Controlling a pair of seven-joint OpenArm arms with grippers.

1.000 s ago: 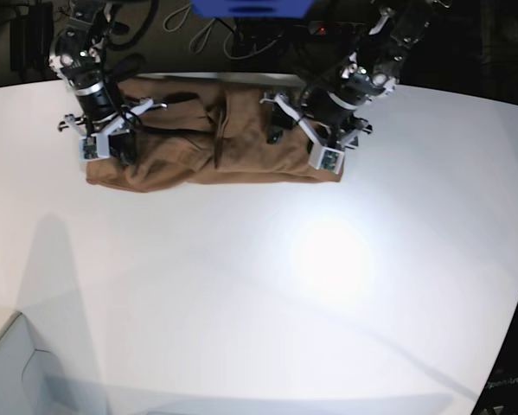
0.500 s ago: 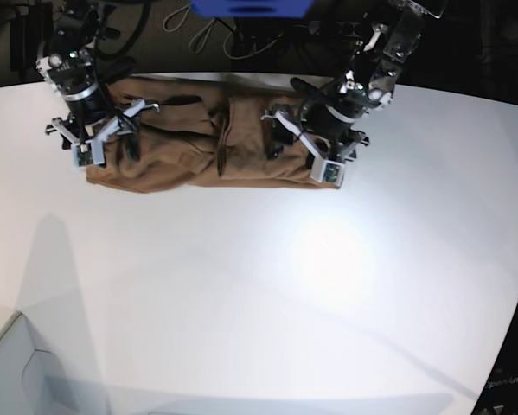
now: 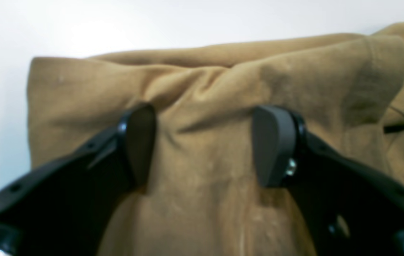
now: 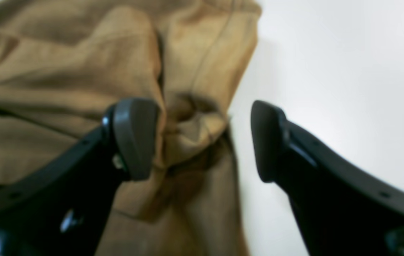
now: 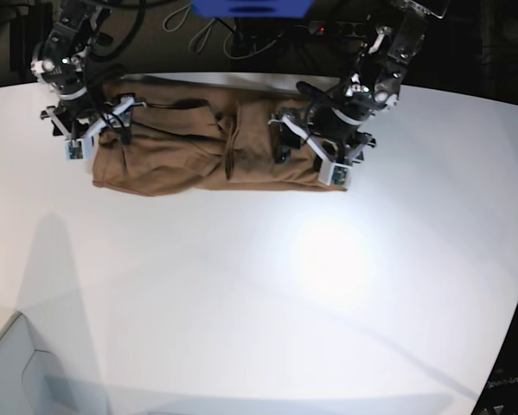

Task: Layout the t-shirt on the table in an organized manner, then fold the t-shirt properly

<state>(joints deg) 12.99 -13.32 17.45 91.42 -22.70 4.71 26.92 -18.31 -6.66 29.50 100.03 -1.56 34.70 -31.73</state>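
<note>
The tan-brown t-shirt [image 5: 207, 156] is laid in a long, wrinkled band, folded over itself, along the far edge of the big white table [image 5: 267, 294].

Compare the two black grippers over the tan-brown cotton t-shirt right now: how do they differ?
The left gripper has both fingers over the tan-brown t-shirt, cloth filling the gap between them. The right gripper straddles the shirt's edge: one finger is against a bunched fold, the other over the bare white table. Both stand open, gripping nothing.
</note>
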